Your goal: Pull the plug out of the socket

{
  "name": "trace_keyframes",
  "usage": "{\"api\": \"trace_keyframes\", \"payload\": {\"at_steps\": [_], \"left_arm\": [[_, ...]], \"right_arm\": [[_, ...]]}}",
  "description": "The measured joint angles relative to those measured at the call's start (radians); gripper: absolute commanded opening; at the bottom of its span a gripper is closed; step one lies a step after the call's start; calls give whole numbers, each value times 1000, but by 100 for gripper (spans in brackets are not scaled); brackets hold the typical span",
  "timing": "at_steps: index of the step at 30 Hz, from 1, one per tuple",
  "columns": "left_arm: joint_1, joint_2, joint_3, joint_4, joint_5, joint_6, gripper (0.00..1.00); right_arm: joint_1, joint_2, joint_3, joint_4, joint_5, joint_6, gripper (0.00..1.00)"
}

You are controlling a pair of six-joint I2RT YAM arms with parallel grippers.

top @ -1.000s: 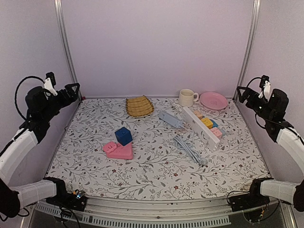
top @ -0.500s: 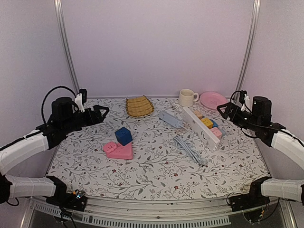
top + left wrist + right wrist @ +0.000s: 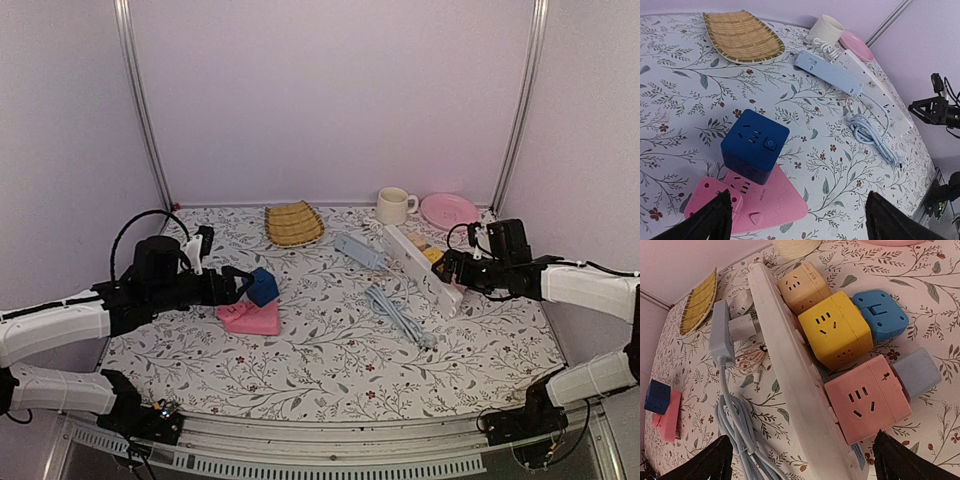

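The socket [image 3: 795,370] is a long white strip lying diagonally, and it also shows in the top view [image 3: 424,266]. Peach [image 3: 802,285], yellow [image 3: 837,330] and pink [image 3: 867,397] cube outlets stick out of its right side. A white plug [image 3: 742,326] sits against its left side, between it and the grey-blue strip [image 3: 720,332]. My right gripper [image 3: 802,465] is open just above the socket's near end, touching nothing. It also shows in the top view [image 3: 450,270]. My left gripper [image 3: 800,225] is open and empty, low over the mat by a blue cube [image 3: 755,150].
A pink triangular socket [image 3: 765,205] lies under the blue cube. A coiled grey cable [image 3: 400,315] lies left of the white strip. A blue adapter [image 3: 880,312] and a grey block [image 3: 917,372] lie to its right. A woven basket [image 3: 293,224], cup [image 3: 394,206] and pink plate [image 3: 449,211] stand at the back.
Both arms have swung down from the side walls over the mat. The left went toward the blue cube, the right toward the white strip's near end. The objects have not moved.
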Motion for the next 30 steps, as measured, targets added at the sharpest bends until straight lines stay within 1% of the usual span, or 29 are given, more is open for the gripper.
{"api": "trace_keyframes", "payload": {"at_steps": [3,6,9,13,17,21,25,30], "left_arm": [[-10,-24,-11,0,-1,-14,94],[-22,-37,-24,13,-1,-31,94],[-46,-31,-33,23,-5,-45,94],[-78,5,-33,49,-10,-62,94],[-108,50,-33,82,-13,-79,94],[-134,103,-26,101,-19,-88,94],[-153,140,-4,105,-27,-90,94],[-157,191,43,119,-36,-79,95]], "right_arm": [[5,70,0,16,-16,-13,99],[48,128,9,24,-2,-24,99],[133,169,32,41,37,-29,99],[280,239,78,47,119,-12,99],[431,331,165,2,250,20,99],[545,438,277,-51,334,45,99],[587,467,314,-73,344,62,99],[591,412,314,-102,355,62,99]]}}
